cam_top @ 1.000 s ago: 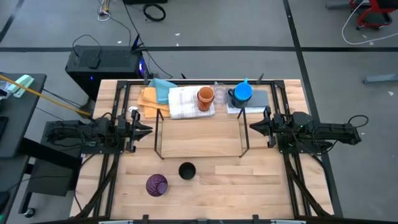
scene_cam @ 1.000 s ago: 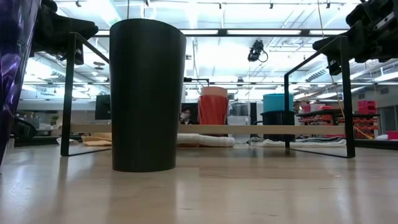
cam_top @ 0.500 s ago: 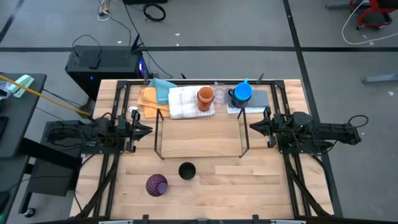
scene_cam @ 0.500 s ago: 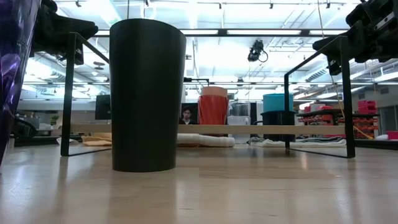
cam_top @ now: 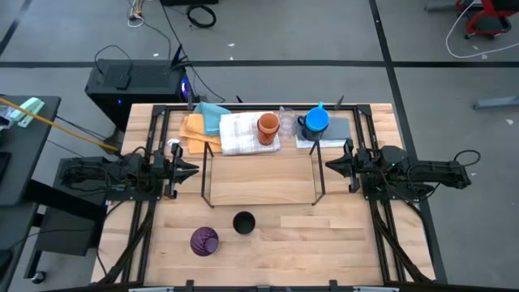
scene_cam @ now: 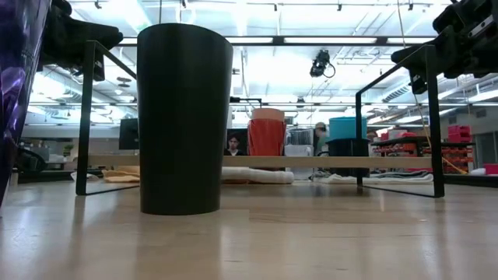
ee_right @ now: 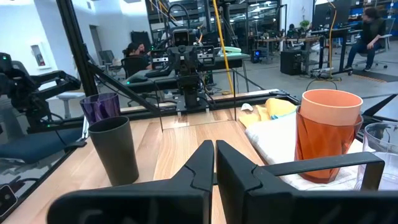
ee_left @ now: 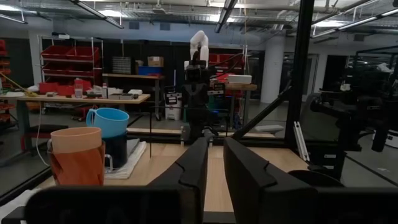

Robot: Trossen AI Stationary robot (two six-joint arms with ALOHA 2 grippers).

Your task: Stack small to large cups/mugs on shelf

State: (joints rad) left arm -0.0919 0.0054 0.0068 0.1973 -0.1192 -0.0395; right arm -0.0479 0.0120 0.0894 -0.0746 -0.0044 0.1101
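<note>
The left gripper (cam_top: 193, 169) and right gripper (cam_top: 328, 166) are held level just outside the two ends of the shelf (cam_top: 261, 203), which stands at the table's (cam_top: 324, 243) centre. Both sets of jaws are seen nearly closed, a narrow slit remaining on the left, and nothing is held. A purple cup (cam_top: 203, 241) and a black cup (cam_top: 243, 222) stand near the front edge. An orange cup (cam_top: 268, 127), a blue cup (cam_top: 316, 121) and what appears to be a clear glass (cam_top: 285, 122) are set on cloths (cam_top: 235, 131) along the back edge.
</note>
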